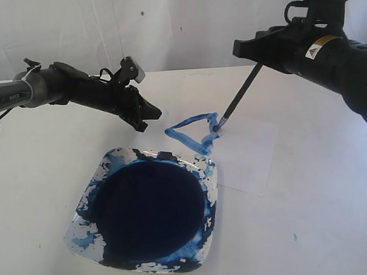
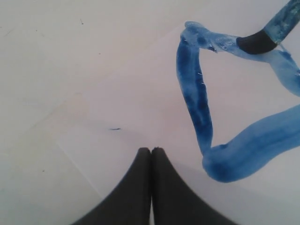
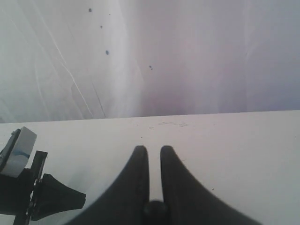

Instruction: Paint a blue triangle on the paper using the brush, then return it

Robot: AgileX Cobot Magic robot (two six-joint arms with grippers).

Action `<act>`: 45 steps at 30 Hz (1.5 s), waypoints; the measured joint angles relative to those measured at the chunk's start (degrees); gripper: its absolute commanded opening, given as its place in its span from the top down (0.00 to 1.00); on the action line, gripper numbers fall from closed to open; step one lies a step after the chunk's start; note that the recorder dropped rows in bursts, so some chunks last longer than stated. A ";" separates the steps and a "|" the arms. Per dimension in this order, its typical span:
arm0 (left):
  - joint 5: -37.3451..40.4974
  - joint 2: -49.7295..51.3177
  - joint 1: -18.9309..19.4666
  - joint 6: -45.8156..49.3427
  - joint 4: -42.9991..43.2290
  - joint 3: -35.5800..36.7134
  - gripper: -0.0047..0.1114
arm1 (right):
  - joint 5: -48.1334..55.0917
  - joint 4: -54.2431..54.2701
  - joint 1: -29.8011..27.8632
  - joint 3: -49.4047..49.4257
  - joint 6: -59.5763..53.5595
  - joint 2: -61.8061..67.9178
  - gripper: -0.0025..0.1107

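Exterior view: the right gripper is clamped on the upper end of the brush. The brush leans down so its tip sits on the far right corner of the blue triangle, painted on the paper right by the paint dish. The outline looks about done to me, so I'd go light on pressure, drag just enough to close that corner, then lift straight off so nothing smears. The left gripper is pinched shut with nothing in it, near the triangle's other side. Left wrist view: those closed jaws hang over the paper, can't tell if they touch it, and one side of the triangle runs out of frame, so whether it's fully joined is a guess. Right wrist view: the fingers with a dark handle end between them, while tip, paper and triangle are all hidden
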 measured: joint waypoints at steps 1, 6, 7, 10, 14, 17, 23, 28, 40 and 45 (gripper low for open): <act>0.00 0.00 0.00 0.00 0.00 0.00 0.96 | 0.40 0.00 0.00 0.00 0.12 -0.15 0.97; 0.00 0.00 0.00 0.00 0.00 0.00 0.96 | 2.01 0.00 0.00 0.00 0.82 -0.83 0.97; 0.00 0.00 0.00 0.00 0.00 0.00 0.96 | 2.40 0.00 0.00 0.00 1.06 -0.98 0.97; 0.00 0.00 0.00 0.00 0.00 0.00 0.96 | 3.25 0.00 0.00 0.00 1.43 -1.35 0.97; 0.00 0.00 0.00 0.00 0.00 0.00 0.96 | 4.73 0.00 0.00 0.00 2.50 -2.01 0.97; -0.11 0.00 0.00 0.00 0.00 0.00 0.96 | 5.83 0.00 0.00 0.00 2.88 -2.71 0.97; -0.11 0.00 0.00 0.00 0.00 0.00 0.96 | 8.54 0.00 0.00 0.00 4.67 -3.92 0.97; -0.11 0.00 0.00 0.00 0.00 0.00 0.96 | 10.19 0.00 0.00 0.00 5.95 -4.18 0.97; -0.22 0.00 0.00 0.00 0.00 0.00 0.96 | 11.95 0.00 3.06 0.00 6.21 -5.30 0.97; -0.56 0.00 0.00 0.00 0.00 0.00 0.96 | 10.27 0.00 3.06 0.00 4.27 -5.51 0.97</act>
